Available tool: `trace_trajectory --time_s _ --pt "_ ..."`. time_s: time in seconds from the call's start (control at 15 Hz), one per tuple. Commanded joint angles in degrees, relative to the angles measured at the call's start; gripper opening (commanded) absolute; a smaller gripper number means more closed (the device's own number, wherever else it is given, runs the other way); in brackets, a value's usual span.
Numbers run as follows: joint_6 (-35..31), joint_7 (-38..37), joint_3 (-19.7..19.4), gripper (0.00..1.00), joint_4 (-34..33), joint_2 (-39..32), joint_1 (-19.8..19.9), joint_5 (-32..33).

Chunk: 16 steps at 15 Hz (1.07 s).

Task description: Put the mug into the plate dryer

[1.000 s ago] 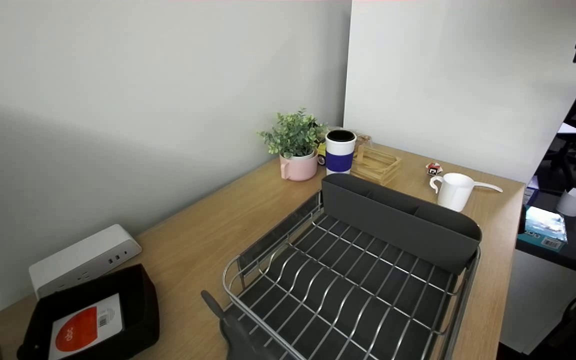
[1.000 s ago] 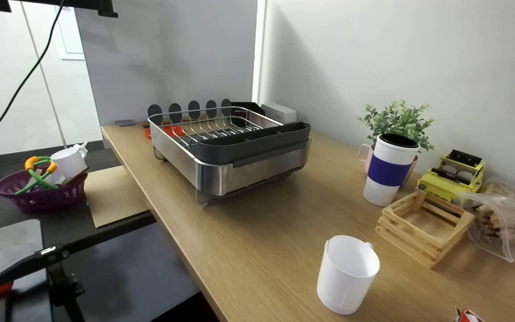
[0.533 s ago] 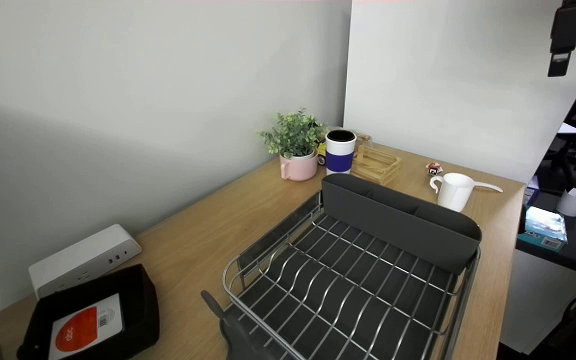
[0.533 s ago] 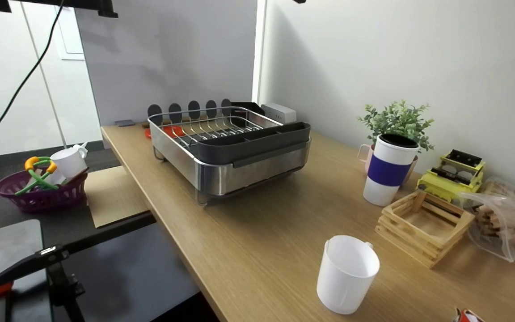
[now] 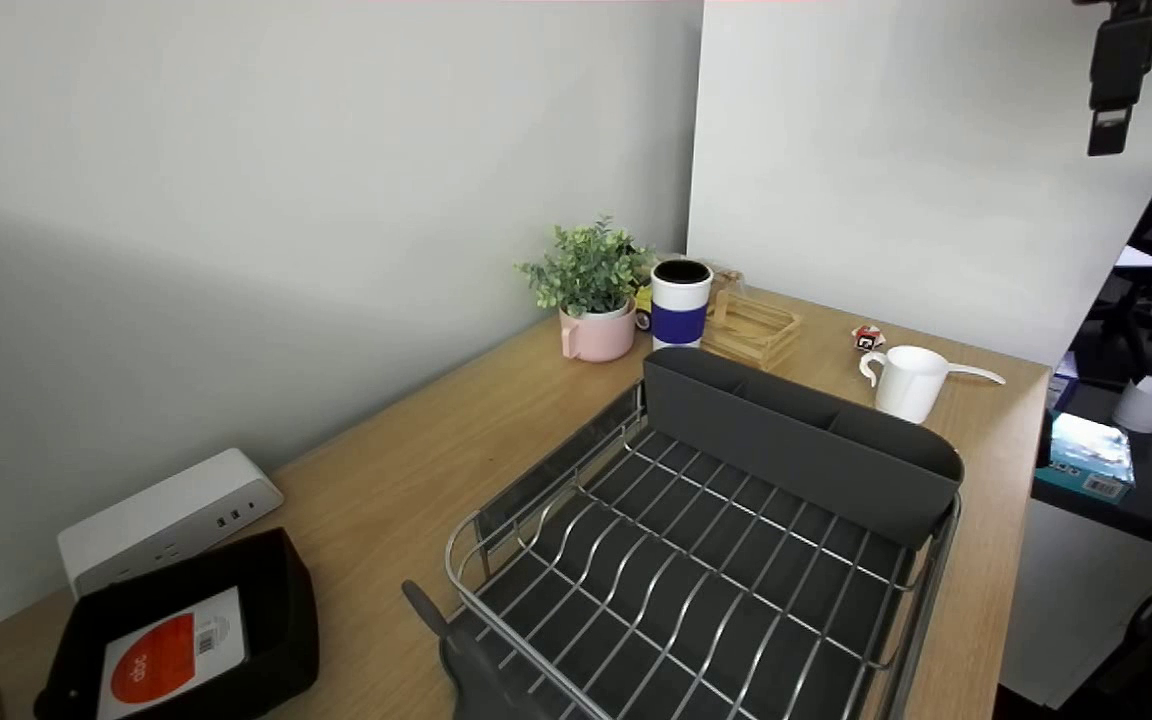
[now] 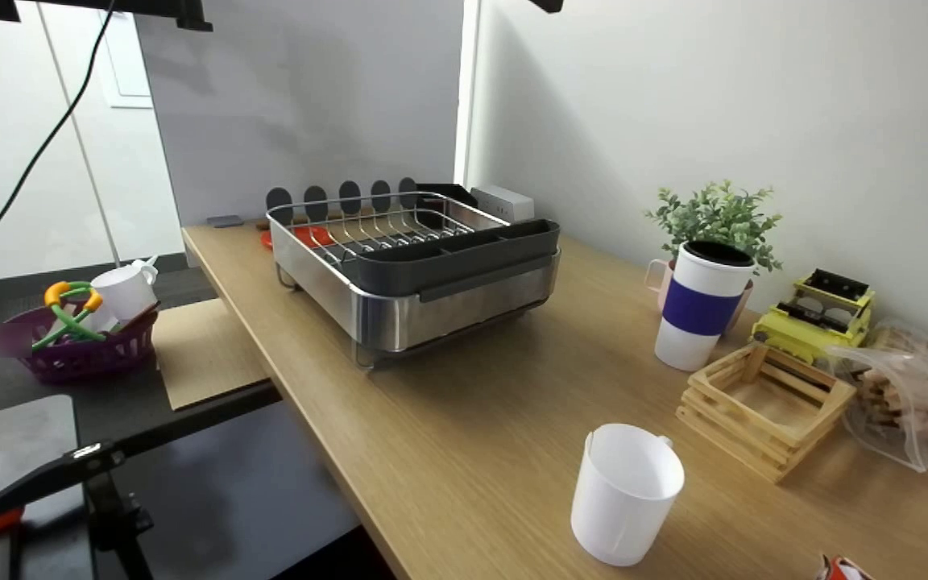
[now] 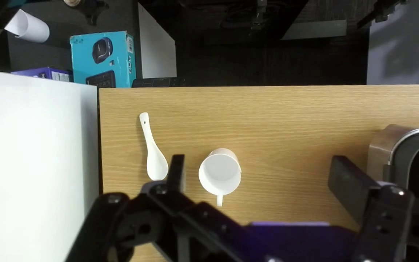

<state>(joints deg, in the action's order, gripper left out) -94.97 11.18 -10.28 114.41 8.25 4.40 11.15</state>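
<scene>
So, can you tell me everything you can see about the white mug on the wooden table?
The mug is plain white and looks smooth, maybe ceramic or plastic. It has one curved handle on its side and a round open top; its inside is white and looks empty. It stands upright on the table, between the spoon and the rack. The spoon lies apart from it, and the open gripper isn't holding it, so only the table touches it.

Mug [image 6: 627, 491], spoon [image 7: 153, 154], rack [image 6: 424, 274] on table [image 6: 464, 451]
</scene>
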Motion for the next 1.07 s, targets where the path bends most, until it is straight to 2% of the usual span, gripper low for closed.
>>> trace_trajectory --time_s 0.0,0.47,0.73,1.0 --pt "-0.15 0.47 0.8 1.0 -1.18 -1.37 0.9 -0.28" --pt "-0.27 6.11 -0.09 1.0 -10.53 -13.97 2.05 -0.8" --pt "1.83 12.76 0.71 1.0 -17.37 -22.08 3.9 -1.22" --pt "7.15 20.21 2.41 1.0 -22.11 -27.13 5.12 -2.31"
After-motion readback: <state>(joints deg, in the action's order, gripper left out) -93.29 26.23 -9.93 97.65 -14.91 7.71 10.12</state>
